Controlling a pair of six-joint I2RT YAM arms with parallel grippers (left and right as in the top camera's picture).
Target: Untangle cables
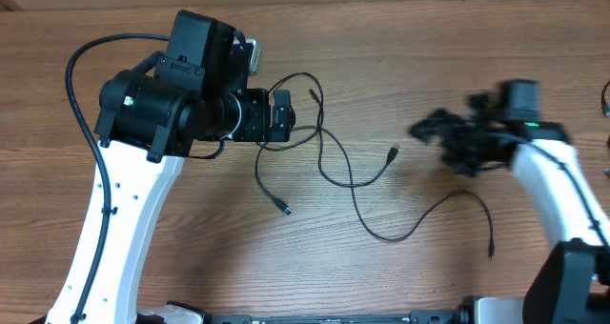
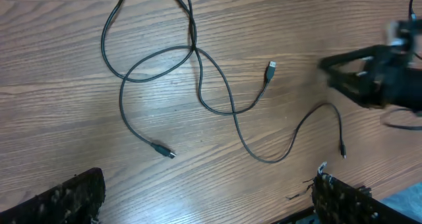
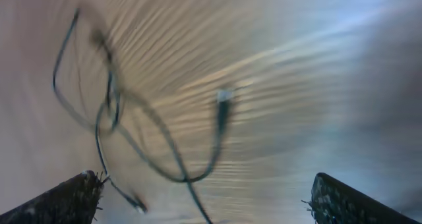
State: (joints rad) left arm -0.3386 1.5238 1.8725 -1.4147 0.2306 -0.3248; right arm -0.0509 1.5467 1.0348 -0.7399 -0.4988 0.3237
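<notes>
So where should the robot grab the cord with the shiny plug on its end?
Probably just behind the shiny plug, coming straight down from above. That end lies flat and loose on the table, away from where the cords cross, and the open right gripper is nearest.

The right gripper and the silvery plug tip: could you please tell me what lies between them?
Only bare wooden table lies between the right gripper and the silvery plug tip; the overhead view shows it.
</notes>
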